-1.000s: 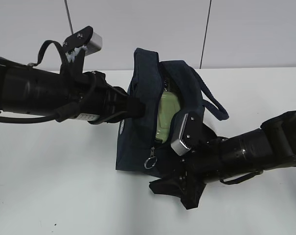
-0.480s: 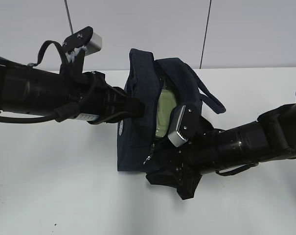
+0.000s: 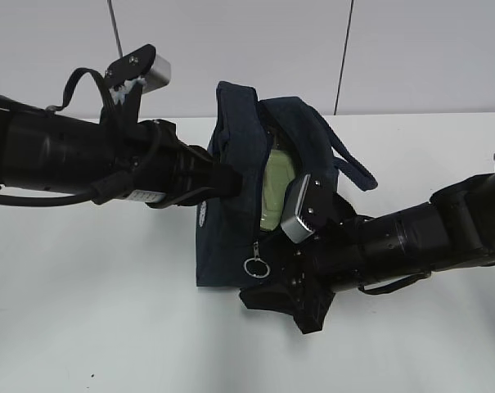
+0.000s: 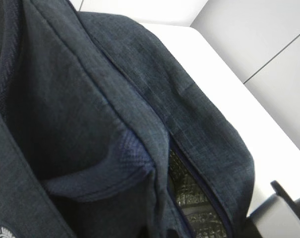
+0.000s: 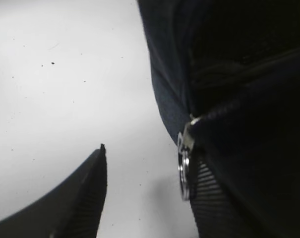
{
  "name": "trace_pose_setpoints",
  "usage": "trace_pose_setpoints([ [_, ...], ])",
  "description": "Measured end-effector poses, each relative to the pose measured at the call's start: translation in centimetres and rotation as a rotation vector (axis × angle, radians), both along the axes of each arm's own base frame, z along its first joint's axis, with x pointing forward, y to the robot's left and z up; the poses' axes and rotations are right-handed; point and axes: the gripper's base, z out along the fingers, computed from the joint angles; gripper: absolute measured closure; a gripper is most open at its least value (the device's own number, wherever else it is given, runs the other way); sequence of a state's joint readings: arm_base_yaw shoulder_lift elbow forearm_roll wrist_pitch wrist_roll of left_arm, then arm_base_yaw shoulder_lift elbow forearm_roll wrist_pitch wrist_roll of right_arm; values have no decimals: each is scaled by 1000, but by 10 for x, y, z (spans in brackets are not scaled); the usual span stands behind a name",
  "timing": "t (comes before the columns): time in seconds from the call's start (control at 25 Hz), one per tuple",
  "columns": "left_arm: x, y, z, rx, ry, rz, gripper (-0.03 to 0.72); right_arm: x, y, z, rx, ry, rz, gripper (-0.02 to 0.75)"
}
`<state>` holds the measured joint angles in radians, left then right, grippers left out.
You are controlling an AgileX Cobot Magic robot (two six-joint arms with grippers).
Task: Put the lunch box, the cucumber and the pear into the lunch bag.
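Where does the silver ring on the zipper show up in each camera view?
Exterior: the ring pull hangs low on the lunch bag, near centre.
Left wrist: not in view; only bag fabric and silver lining.
Right wrist: lower centre.
Shared landmark: the navy bag.

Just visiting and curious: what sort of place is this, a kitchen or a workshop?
Probably a robot test lab: a bare white table, plain grey wall panels, and two black robot arms working on a navy lunch bag.

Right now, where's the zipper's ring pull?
In the exterior view the silver ring pull hangs at the lower front of the lunch bag, below the lunch box showing in the opening. The right wrist view shows it beside one finger of the right gripper.
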<state>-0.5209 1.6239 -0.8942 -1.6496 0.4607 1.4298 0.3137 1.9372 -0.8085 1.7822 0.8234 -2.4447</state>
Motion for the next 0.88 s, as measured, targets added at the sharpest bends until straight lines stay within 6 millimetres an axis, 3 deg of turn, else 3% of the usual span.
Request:
trace_pose_setpoints([
  [0.16,0,0,0,0,0,0,701,0,0,0,0,1,-1,334],
  [0.48,0,0,0,0,0,0,701,0,0,0,2,0,-1,516],
  [0.88,0,0,0,-3,1,-4,701,4,-3,-3,-50,9,-44,531],
])
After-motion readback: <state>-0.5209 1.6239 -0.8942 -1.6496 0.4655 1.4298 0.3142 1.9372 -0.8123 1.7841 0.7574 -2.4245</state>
